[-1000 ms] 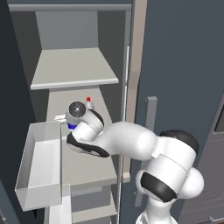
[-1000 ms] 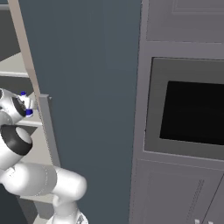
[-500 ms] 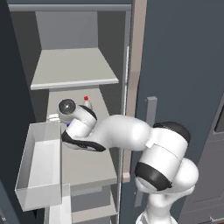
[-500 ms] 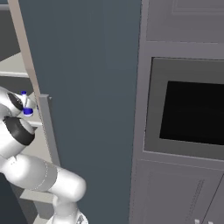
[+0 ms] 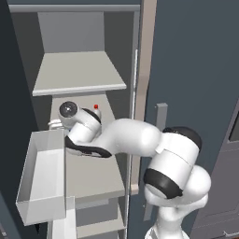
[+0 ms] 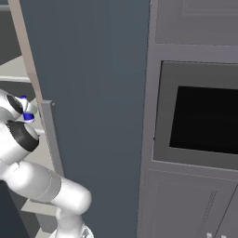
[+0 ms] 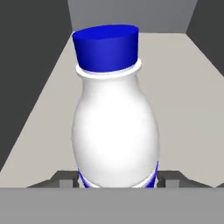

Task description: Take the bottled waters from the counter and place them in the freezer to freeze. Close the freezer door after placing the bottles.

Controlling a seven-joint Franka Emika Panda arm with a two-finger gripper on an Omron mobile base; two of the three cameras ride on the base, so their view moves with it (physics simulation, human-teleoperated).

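A white bottled water (image 7: 116, 127) with a blue cap stands upright between the fingertips of my gripper (image 7: 117, 181), which is shut on its lower body. Below it lies the freezer's pale shelf (image 7: 183, 100). In the left base view my arm reaches over the middle shelf (image 5: 93, 172) of the freezer. Just behind the wrist shows the red cap of the other bottled water (image 5: 95, 107). The right base view catches the held bottle's blue cap (image 6: 23, 98) beside the hand. The freezer door (image 5: 11, 93) stands open at the left. The counter is out of view.
A pale grey bin (image 5: 42, 182) on the open door's inner side sits close to the left of my arm. The closed twin door (image 5: 186, 70) with its bar handle (image 5: 161, 123) is on the right. A wall oven (image 6: 204, 121) stands farther right.
My hand has moved left and deeper into the freezer over the middle shelf, with the white bottle still in it. The red-capped bottle has stayed in place.
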